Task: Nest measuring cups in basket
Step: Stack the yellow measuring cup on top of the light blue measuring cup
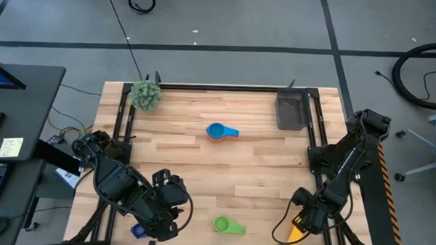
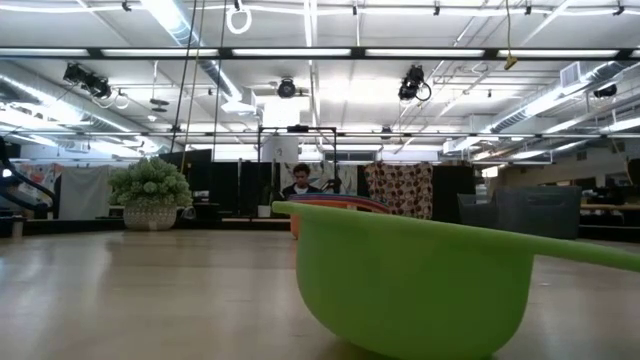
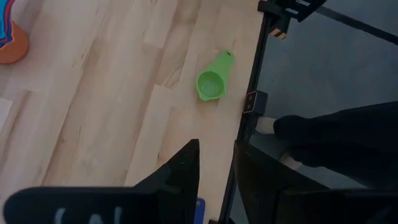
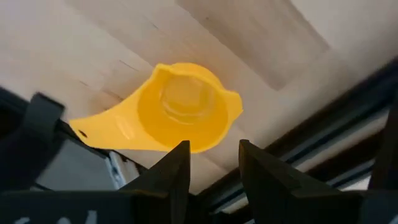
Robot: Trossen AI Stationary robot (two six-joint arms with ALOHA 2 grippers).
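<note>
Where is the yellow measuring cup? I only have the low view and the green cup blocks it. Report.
Observer: The yellow measuring cup lies at the table's near right corner, just ahead of the right gripper, whose jaws are open.
Operator: Check the basket.
Observer: The basket, at the far right, shows no cup inside.
Operator: Give me the left arm.
Observer: The left gripper hovers open at the front left, near a dark blue cup.
</note>
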